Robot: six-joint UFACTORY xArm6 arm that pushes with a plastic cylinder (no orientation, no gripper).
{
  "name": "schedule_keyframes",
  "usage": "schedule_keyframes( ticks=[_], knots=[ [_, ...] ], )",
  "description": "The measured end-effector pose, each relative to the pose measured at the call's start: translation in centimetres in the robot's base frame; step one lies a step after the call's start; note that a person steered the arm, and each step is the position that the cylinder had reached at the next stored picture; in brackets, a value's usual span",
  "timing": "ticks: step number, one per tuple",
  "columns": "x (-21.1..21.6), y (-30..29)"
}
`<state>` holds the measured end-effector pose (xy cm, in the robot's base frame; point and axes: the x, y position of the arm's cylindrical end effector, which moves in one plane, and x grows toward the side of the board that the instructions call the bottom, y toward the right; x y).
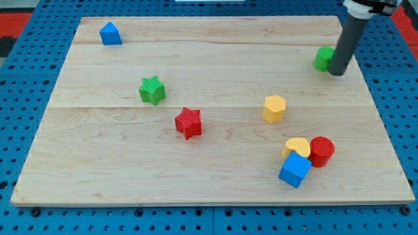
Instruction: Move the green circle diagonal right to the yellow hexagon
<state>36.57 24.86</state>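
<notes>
Camera view shows our tip [337, 72] touching the green circle [322, 58] near the board's top right; no pincer exists. Light, rigid, likely slippery, we'd push its upper-right flank toward the yellow hexagon [274, 108].

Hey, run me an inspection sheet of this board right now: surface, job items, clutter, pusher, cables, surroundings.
Surface: pale wooden board, flat, seams running across.
Job's things: green circle near the view's top right edge, partly hidden by the rod; yellow hexagon below and to its left, standing alone.
Clutter: blue triangular block top left; green star; red star; a tight cluster at bottom right of yellow heart-like block, red cylinder and blue cube.
Grippers: no jaws; my tip sits against the green circle's right side.
Cables: nothing seen.
Surroundings: blue perforated base around the board.
</notes>
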Motion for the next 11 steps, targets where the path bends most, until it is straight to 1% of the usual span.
schedule_keyframes(
  ticks=[1, 2, 3, 4, 5, 6, 11],
  knots=[
    [1.7, 3.6],
    [0.3, 4.9],
    [-2.1, 3.1],
    [-3.1, 2.1],
    [-5.0, -0.7],
    [-4.5, -5.9],
    [-3.9, -5.9]
  ],
)
